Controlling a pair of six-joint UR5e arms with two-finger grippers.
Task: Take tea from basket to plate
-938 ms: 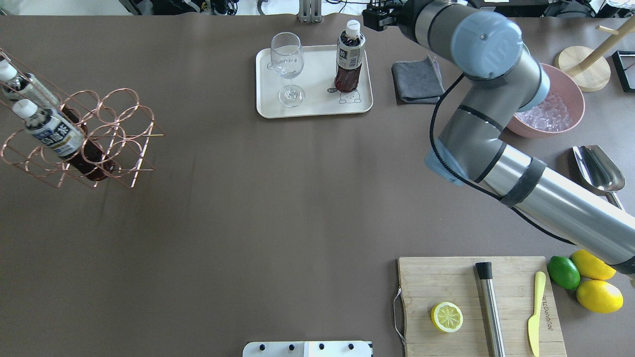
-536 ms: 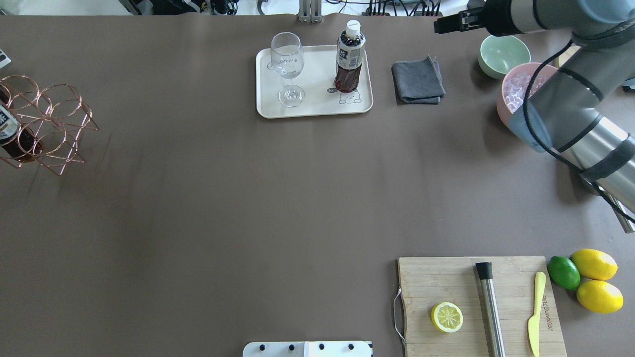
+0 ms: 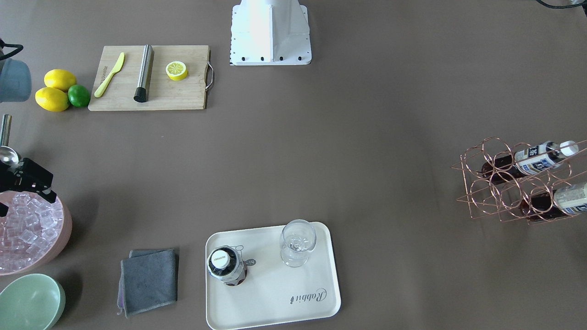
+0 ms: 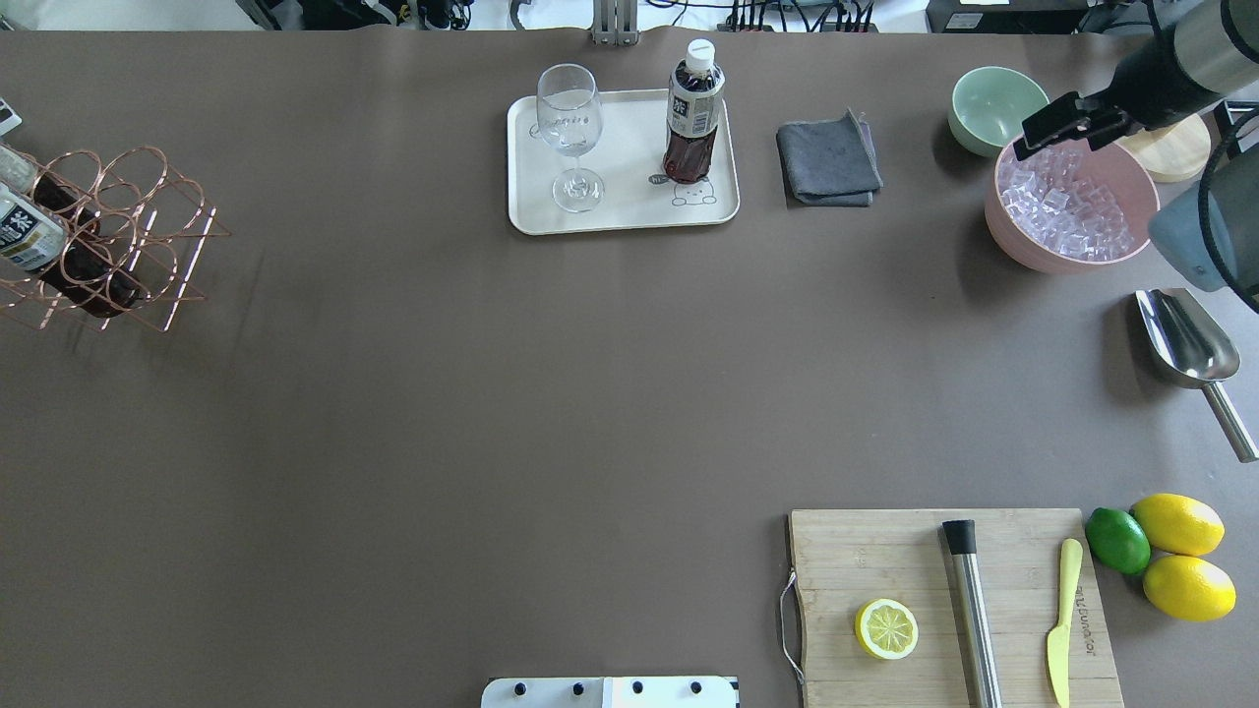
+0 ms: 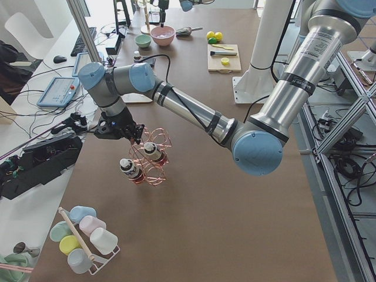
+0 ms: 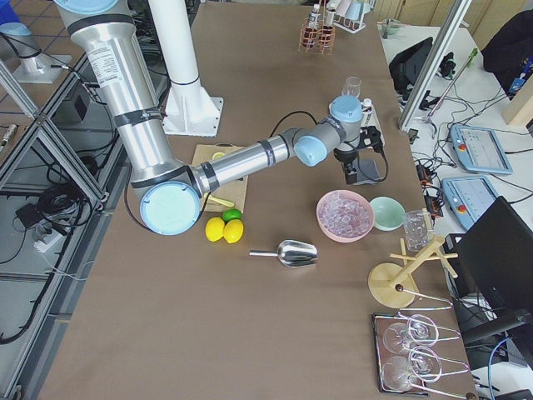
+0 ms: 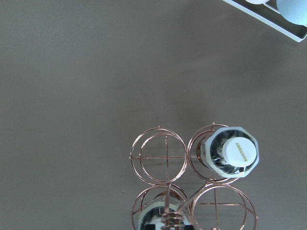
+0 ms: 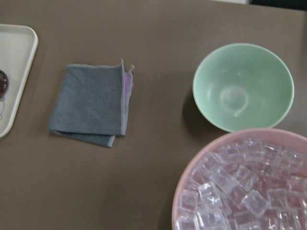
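Note:
One tea bottle [image 4: 691, 113] stands upright on the cream plate [image 4: 629, 211], with its white cap [image 3: 219, 259] facing up in the front view. Two more tea bottles [image 3: 534, 158] sit in the copper wire basket [image 4: 118, 246] at the table's left end. The left wrist view looks straight down on the basket [image 7: 158, 155] and a bottle cap [image 7: 237, 151]. My left gripper [image 5: 120, 130] is closed on the basket's handle. Over the pink ice bowl, my right gripper [image 4: 1060, 126] hangs open and holds nothing.
A wine glass [image 4: 570, 138] shares the plate. To its right lie a grey cloth [image 4: 828, 159], a green bowl [image 4: 998, 108], the pink bowl [image 4: 995, 211] of ice and a metal scoop [image 4: 1185, 339]. A cutting board [image 4: 836, 551] and citrus fruit [image 4: 1175, 556] are near right.
My right arm has swung away from the plate to the right, over the ice bowl. The basket has shifted left towards the table's edge and then a little back.

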